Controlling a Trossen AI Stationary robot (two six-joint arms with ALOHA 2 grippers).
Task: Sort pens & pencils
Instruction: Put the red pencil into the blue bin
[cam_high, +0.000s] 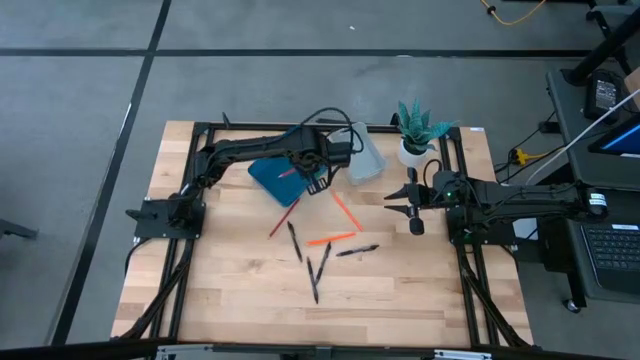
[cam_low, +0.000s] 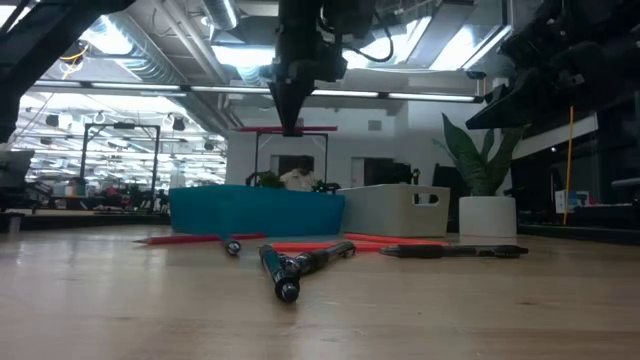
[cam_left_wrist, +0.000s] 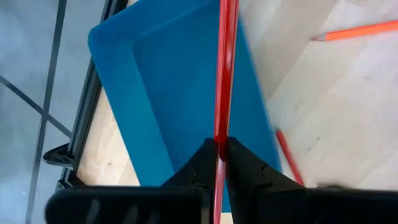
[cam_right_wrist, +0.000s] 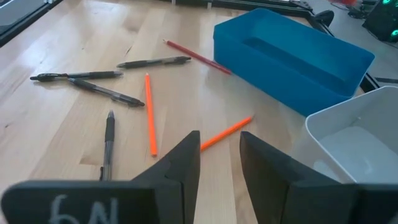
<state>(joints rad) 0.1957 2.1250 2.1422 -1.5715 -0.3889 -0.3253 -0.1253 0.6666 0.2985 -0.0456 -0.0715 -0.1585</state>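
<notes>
Near the table's middle, four black pens and two orange pencils lie loose; another red pencil lies just beside the blue bin, on its near side.

Risk: the held red pencil is pinched near the middle of its length, so it could pivot or bounce off the bin rim on release.

Left gripper is above the bin, fingers pinching this pencil. Right gripper waits near the right edge, fingers spread, empty.
</notes>
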